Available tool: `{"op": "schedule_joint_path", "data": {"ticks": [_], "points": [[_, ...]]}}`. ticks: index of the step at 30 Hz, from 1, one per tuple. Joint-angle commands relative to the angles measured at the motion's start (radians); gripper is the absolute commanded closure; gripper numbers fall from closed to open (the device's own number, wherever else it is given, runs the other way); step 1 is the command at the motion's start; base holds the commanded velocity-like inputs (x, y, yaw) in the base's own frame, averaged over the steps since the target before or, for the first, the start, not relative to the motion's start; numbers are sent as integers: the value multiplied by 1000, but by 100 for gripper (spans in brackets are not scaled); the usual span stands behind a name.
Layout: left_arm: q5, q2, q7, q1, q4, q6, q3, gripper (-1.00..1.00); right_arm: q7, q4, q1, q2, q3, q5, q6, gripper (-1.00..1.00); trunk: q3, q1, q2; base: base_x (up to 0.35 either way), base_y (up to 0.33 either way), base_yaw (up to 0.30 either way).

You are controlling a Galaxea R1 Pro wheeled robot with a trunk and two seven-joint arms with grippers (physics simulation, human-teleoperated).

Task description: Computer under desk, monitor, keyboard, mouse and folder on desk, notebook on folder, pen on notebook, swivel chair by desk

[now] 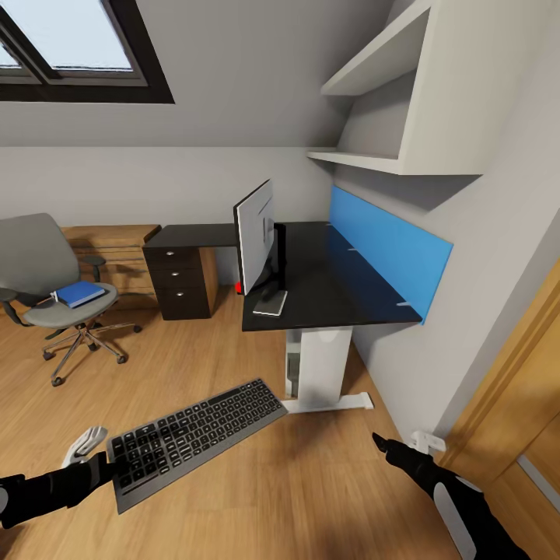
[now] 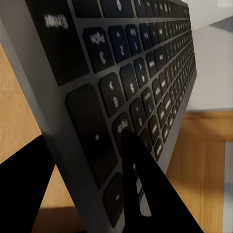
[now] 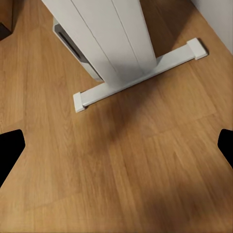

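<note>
Over on the swivel chair [image 1: 47, 268] the folder [image 1: 78, 294] is waiting, not yet moved. The left gripper [image 1: 105, 465] is clamping its fingers [image 2: 141, 189] on the keyboard [image 1: 194, 439], carrying it above the floor. The monitor [image 1: 257, 241] is standing on the desk [image 1: 342, 292] already, while the right gripper [image 1: 381, 443] is hanging spread and empty.

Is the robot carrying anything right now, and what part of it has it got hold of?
Yes. The left gripper holds the keyboard by its near short end, a finger lying across the keys. The right gripper is open and holds nothing.

Computer [image 1: 292, 372] mostly hidden behind desk [image 1: 311, 288] leg.
</note>
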Motion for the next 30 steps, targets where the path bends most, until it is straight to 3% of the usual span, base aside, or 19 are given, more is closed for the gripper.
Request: {"op": "schedule_joint_path", "data": {"ticks": [1,12,16,21,25,28,30], "points": [[-8,0,-10,-1,0,5,1,100,3,-1,0,0,-2,-7,7,-100,-1,0,-1,0,0,0],[-9,-1,-11,-1,0,4,6,100,3,0,0,0,-2,-6,8,-100,-1,0,-1,0,0,0],[-10,-7,-6,-1,0,2,36,100,3,0,0,0,-3,-6,7,-100,-1,0,-1,0,0,0],[-12,-55,35,-1,-1,1,124,100,3,0,0,0,-3,-6,7,-100,-1,0,-1,0,0,0],[-13,-115,137,-1,-8,-15,193,100,3,1,0,0,-3,-6,7,-100,-1,0,-1,0,0,0],[-11,-155,239,-1,-29,-99,216,100,3,1,0,1,-1,-5,7,-100,-1,0,-1,0,0,0],[-5,-198,305,-1,-40,-224,223,100,3,1,0,1,0,-5,7,-100,-1,0,-1,0,0,0]]}}
